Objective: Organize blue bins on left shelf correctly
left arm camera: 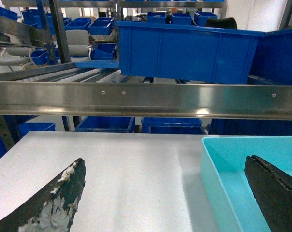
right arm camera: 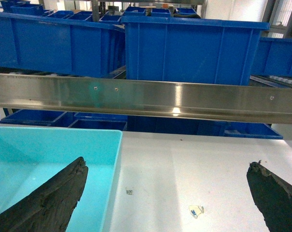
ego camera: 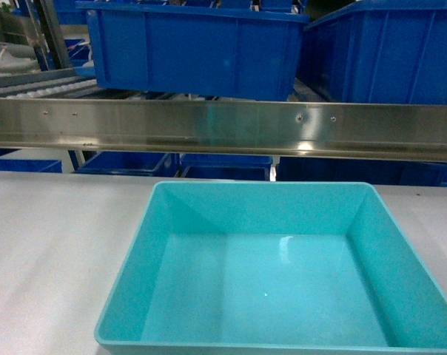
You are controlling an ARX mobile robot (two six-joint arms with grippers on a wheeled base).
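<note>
The turquoise tub (ego camera: 283, 288) is smooth glossy plastic, the shelf rail (ego camera: 223, 127) is shiny brushed steel, and the table (ego camera: 53, 251) is matt white.

The shallow tub (ego camera: 283, 281) is a plain light turquoise with no pattern, and it sits on a pale grey-white desk (ego camera: 53, 251). The shelf rail (ego camera: 223, 127) is shiny bare silver steel, with rows of small white rollers (left arm camera: 76, 75) behind it, and the deep crates (ego camera: 197, 48) on it are solid dark blue. The left gripper (left arm camera: 167, 193) has black fingers, one (left arm camera: 54, 203) scuffed with whitish patches, and the right gripper (right arm camera: 167, 193) fingers (right arm camera: 49, 203) are matte black.
</note>
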